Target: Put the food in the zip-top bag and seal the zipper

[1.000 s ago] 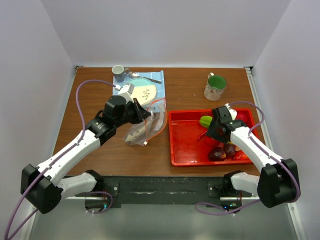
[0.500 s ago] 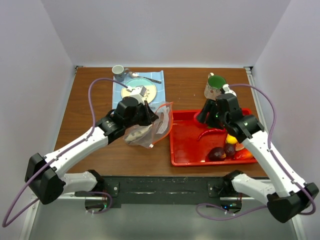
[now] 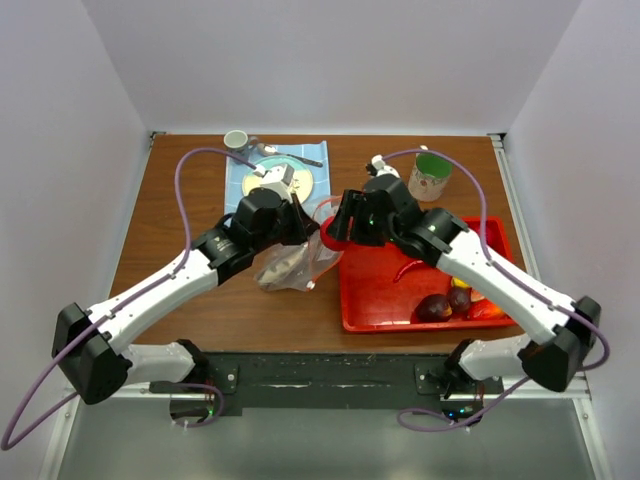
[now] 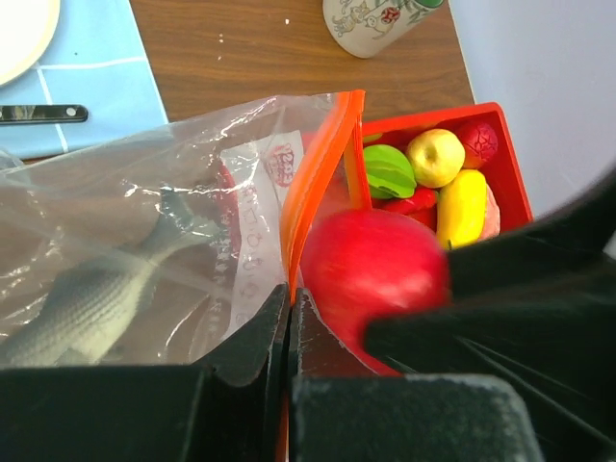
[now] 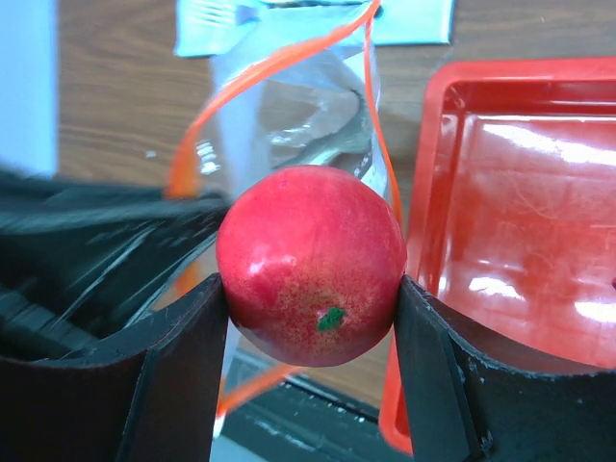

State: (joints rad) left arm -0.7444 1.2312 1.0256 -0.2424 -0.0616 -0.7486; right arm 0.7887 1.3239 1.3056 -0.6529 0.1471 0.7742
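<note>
The red apple [image 5: 310,265] sits clamped between the right fingers [image 5: 173,375], one dark pad pressed to each side of it, and it hangs right at the open mouth of the zip-top bag [image 4: 144,221] without having passed inside. The orange-red zipper [image 4: 322,164] arcs up and around that mouth — the left fingers [image 4: 260,337] are closed tight on the bag's edge beside the strip, holding the opening raised off the counter [image 3: 180,200]. Inside the clear plastic lies a grey toy fish [image 4: 87,298]. Just beside the bag is the red tray [image 5: 539,192], and in it rest more pieces: a green one [image 4: 388,171], a yellow apple [image 4: 435,157], a banana [image 4: 460,207], a red chili [image 4: 409,202] and two dark purple ones [image 3: 435,307]. Beyond the tray stands a patterned cup [image 3: 430,175] with a green filling; behind the bag a blue placemat [image 3: 240,185] carries a plate [image 3: 298,183], with a small grey mug [image 3: 236,141] at its far corner.
</note>
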